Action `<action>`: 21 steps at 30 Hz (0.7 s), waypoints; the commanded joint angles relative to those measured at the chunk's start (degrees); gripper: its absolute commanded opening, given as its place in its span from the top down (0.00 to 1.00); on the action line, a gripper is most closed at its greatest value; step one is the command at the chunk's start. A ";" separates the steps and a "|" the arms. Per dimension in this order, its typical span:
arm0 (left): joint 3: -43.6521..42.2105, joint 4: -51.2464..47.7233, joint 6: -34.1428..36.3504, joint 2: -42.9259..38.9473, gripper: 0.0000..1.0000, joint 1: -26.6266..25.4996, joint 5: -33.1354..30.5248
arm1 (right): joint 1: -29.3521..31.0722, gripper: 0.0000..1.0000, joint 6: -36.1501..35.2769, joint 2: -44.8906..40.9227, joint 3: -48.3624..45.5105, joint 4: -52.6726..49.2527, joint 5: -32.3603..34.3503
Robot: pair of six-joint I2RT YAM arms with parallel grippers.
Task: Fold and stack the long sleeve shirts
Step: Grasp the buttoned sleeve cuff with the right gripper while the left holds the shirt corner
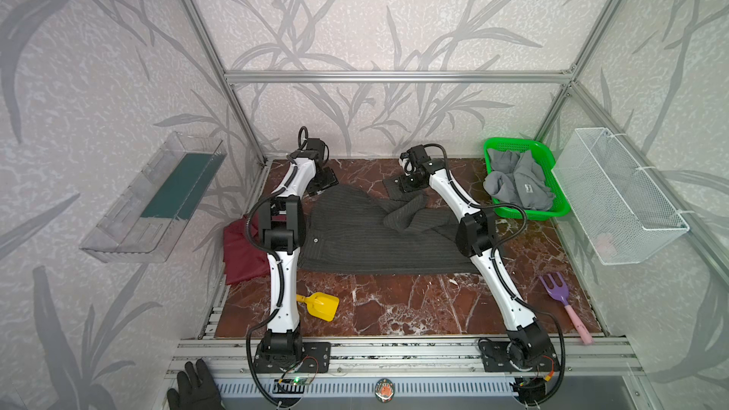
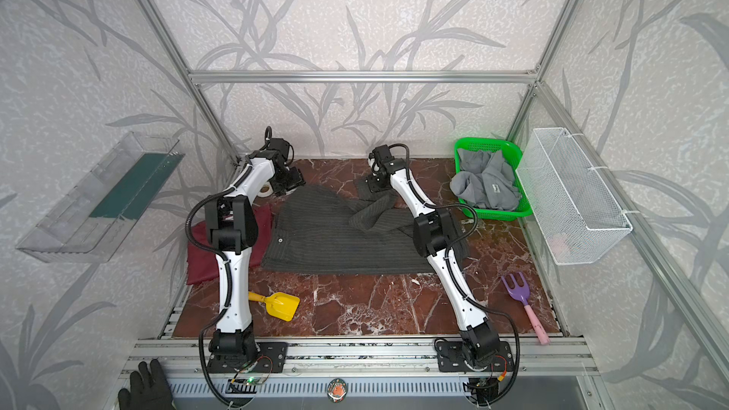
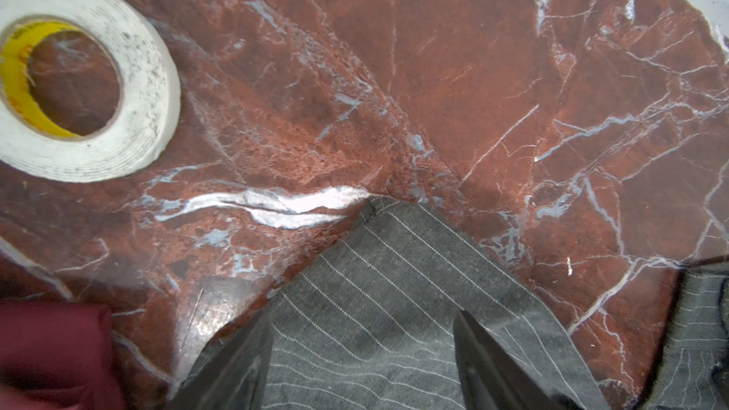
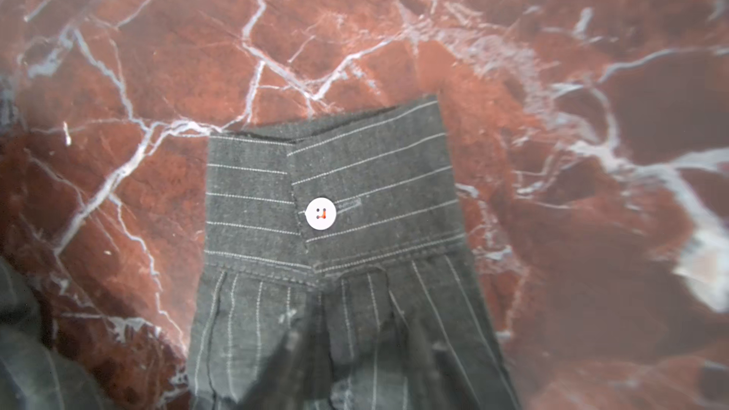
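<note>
The charcoal pinstriped shirt (image 1: 374, 234) lies spread across the middle of the table in both top views, one sleeve reaching toward the back. My right gripper (image 4: 361, 364) is partly open over that sleeve just behind its buttoned cuff (image 4: 331, 199), with cloth between the fingers. Over the shirt's far left corner (image 3: 394, 270) my left gripper (image 3: 363, 372) stands open, a finger on either side and cloth beneath. The maroon shirt (image 1: 240, 254) sits crumpled at the left edge, partly hidden by the left arm. The light grey shirt (image 1: 520, 183) is heaped in the green basket (image 1: 528, 212).
A white tape roll (image 3: 79, 72) lies near the left gripper at the back left. A yellow toy shovel (image 1: 321, 305) and a purple toy rake (image 1: 560, 297) lie at the front. A wire basket (image 1: 619, 195) hangs on the right wall, a clear tray (image 1: 154, 195) on the left.
</note>
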 commanded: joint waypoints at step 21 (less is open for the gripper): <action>-0.58 -1.29 0.66 -0.89 0.27 0.44 -1.62 | 0.52 1.00 -3.70 -23.55 -1.75 7.22 -9.06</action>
